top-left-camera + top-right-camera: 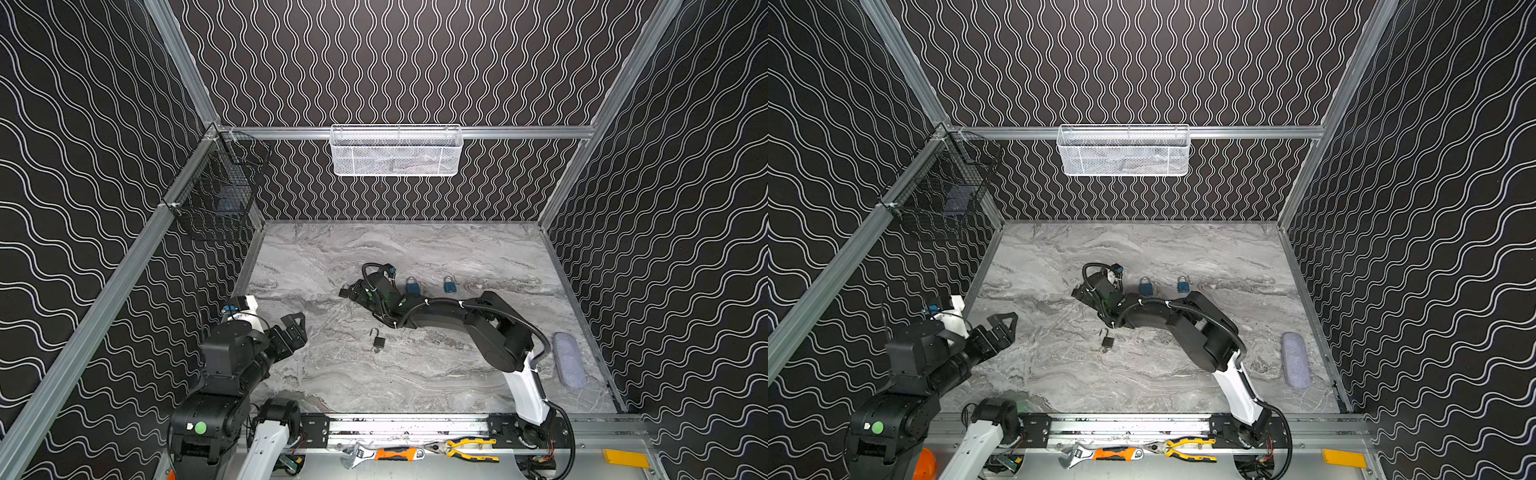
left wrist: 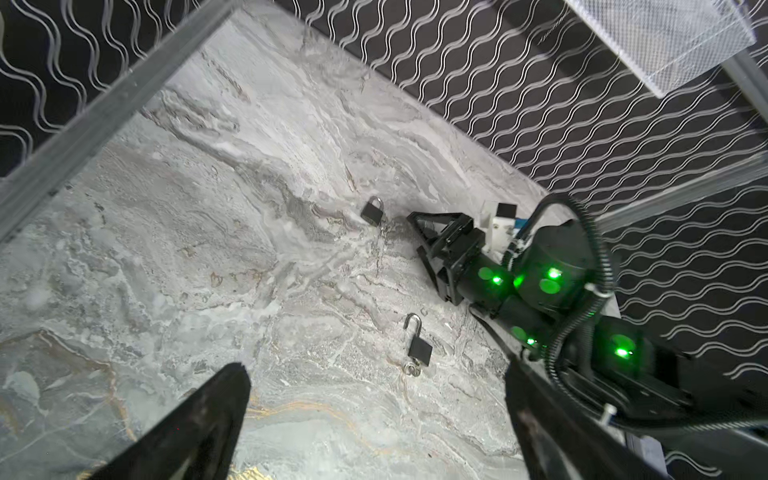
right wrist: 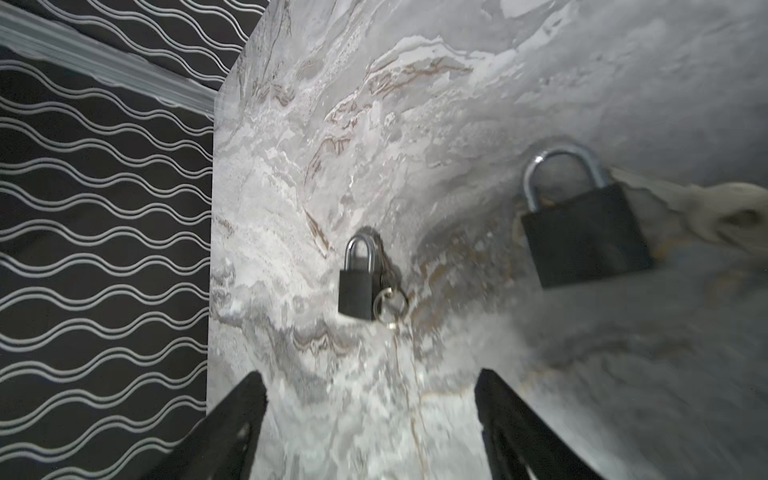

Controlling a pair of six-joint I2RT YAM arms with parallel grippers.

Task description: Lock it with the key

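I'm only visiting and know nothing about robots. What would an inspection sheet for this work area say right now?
Surface: grey marbled table, no spills seen.
Job's things: open black padlock, shackle raised, key ring at its base; closed black padlock just ahead of the right pincer.
Clutter: two blue padlocks beside the right arm; grey oblong pad near the right edge.
Grippers: left pincer open, empty, held above the table; right pincer open, empty.
Cables: black ribbed hose along the right arm, looping at the wrist.
Surroundings: white mesh basket on the back rail; black wire basket on the left wall; wrench and pliers on the front ledge.
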